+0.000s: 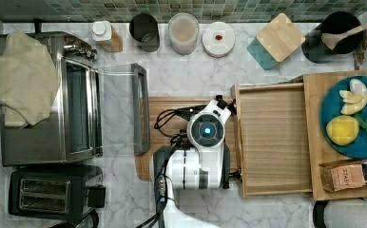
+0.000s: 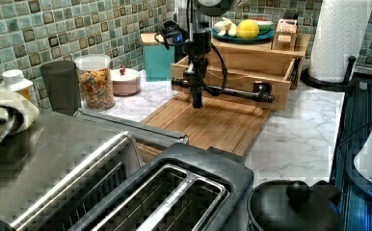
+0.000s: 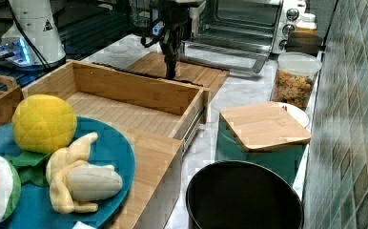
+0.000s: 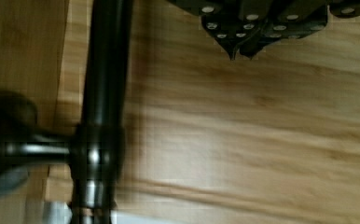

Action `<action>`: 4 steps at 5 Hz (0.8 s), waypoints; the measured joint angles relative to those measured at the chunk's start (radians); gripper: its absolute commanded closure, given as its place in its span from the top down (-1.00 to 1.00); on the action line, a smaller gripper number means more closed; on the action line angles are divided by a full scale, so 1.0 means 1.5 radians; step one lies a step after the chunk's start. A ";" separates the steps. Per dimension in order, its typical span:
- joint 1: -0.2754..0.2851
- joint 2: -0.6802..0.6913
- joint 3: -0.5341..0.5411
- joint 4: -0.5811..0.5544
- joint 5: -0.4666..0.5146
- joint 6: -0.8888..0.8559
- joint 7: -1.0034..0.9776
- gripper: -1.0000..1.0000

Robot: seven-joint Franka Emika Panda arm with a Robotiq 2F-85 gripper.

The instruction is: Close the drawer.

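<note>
Top view: the drawer point(image 1: 274, 142) stands pulled out, empty, immediately on the top view's right of the end effector; the arm point(image 1: 198, 161) covers the cutting board point(image 1: 165, 107).

Left view: the end effector point(image 2: 197, 102) points straight down, just before the drawer's dark bar handle point(image 2: 232, 91).

Wrist view: the fingers point(image 4: 241, 44) sit pressed together, gripping nothing, beside the handle.

A white marble counter point(image 1: 186, 80) runs beneath a backsplash point(image 1: 210, 8) of small green-grey tiles.
</note>
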 measured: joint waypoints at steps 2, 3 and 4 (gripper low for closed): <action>-0.055 0.003 -0.015 -0.018 0.001 0.008 -0.083 -1.00; -0.070 0.004 -0.017 -0.016 0.001 0.008 -0.112 -1.00; -0.076 0.016 -0.025 -0.013 0.054 0.041 -0.171 -1.00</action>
